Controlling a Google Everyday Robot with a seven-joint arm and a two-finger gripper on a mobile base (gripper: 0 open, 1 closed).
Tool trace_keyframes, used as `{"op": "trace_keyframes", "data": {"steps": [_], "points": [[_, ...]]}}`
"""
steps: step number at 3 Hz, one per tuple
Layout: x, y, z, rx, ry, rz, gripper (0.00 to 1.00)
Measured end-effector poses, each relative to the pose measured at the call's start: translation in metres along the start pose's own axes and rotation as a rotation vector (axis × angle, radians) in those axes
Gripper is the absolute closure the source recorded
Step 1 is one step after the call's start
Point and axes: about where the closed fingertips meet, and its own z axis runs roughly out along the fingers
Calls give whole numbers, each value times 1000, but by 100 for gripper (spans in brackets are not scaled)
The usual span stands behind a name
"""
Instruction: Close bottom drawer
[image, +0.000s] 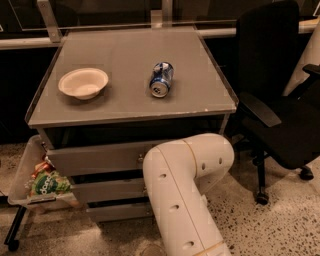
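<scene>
Bench (125, 107): we see a grey cabinet top, with three grey drawer fronts stacked below it.
Arm (187, 200): its white elbow bends low in front of the drawers, covering their right ends.
Chair (280, 105): black, just right of the bench.
Bottom drawer (117, 211): lowest front, near the floor under the middle front (105, 190); we cannot tell how far out it stands.
Side tray (19, 172): at the bench's left, holding snack bags (47, 182).
Bowl (83, 82): upright, on the bench's left.
Can (161, 79): on its side, mid-bench.
Gripper: hidden behind the arm; we cannot tell its state.
</scene>
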Motion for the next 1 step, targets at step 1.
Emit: {"op": "trace_keyframes", "data": {"steps": [1], "points": [[0,0,0,0,0,0,0]]}}
